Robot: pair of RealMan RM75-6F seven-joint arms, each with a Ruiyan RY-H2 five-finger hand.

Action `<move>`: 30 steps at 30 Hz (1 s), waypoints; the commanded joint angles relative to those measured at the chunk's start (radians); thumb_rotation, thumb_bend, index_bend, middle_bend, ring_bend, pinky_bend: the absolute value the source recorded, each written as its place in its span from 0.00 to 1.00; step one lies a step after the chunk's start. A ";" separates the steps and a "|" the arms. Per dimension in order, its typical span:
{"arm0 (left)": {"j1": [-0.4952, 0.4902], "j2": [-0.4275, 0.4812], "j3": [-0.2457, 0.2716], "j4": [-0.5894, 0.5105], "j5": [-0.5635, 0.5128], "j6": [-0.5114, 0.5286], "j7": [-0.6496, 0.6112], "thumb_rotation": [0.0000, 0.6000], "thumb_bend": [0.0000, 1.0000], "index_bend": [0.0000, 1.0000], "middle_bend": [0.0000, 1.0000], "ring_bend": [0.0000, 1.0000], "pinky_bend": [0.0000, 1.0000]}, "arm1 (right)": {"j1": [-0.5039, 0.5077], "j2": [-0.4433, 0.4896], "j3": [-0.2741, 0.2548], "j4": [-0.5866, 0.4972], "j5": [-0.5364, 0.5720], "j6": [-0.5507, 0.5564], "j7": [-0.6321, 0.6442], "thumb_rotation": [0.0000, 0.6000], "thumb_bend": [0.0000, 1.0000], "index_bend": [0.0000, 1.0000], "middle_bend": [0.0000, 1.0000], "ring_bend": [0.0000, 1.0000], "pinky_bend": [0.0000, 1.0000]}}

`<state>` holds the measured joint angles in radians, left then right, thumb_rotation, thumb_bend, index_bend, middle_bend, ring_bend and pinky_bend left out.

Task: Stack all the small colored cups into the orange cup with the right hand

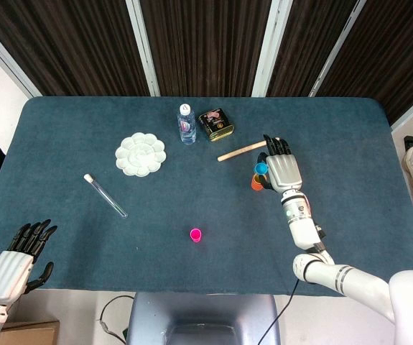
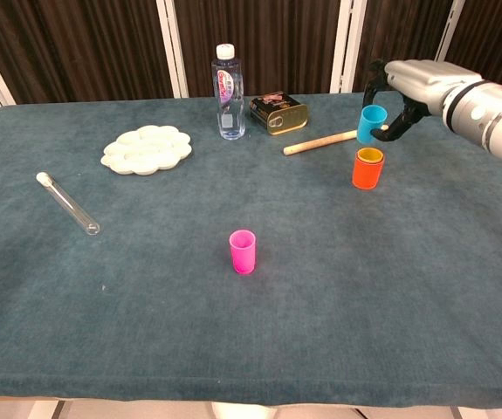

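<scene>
The right hand [image 2: 405, 80] pinches the blue cup [image 2: 373, 123] just above the orange cup [image 2: 367, 168]. Next it should lower the cup straight in and let go; the pink cup [image 2: 243, 251] waits on the worktop [image 2: 233, 340].

A clear water bottle [image 2: 226, 92] with a white cap stood upright at the upper middle of the frame, and just right of it lay a dark tin [image 2: 278, 113] with a gold rim. A wooden stick [image 2: 320, 142] lay slantwise to the right of the tin. At the upper left sat a white flower-shaped palette [image 2: 147, 149], and further left a glass test tube [image 2: 67, 202] lay flat on the blue-green tabletop [image 2: 251, 349].
</scene>
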<state>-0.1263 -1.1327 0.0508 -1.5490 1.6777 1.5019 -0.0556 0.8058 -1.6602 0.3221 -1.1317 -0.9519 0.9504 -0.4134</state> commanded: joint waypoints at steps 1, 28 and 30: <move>0.001 0.001 0.000 0.000 0.000 0.002 -0.002 1.00 0.45 0.00 0.00 0.00 0.06 | 0.005 -0.015 -0.012 0.019 -0.003 -0.005 -0.001 1.00 0.47 0.59 0.03 0.00 0.02; -0.006 -0.005 -0.003 0.001 -0.010 -0.017 0.005 1.00 0.45 0.00 0.00 0.00 0.06 | -0.042 0.097 -0.133 -0.295 -0.183 -0.038 0.080 1.00 0.47 0.11 0.00 0.00 0.00; -0.007 -0.006 -0.002 -0.001 -0.008 -0.019 0.008 1.00 0.45 0.00 0.00 0.00 0.06 | -0.034 0.093 -0.158 -0.330 -0.219 -0.051 0.073 1.00 0.47 0.15 0.00 0.00 0.00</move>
<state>-0.1334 -1.1386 0.0486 -1.5492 1.6690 1.4837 -0.0476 0.7719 -1.5824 0.2034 -1.4065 -1.1176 0.9125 -0.3579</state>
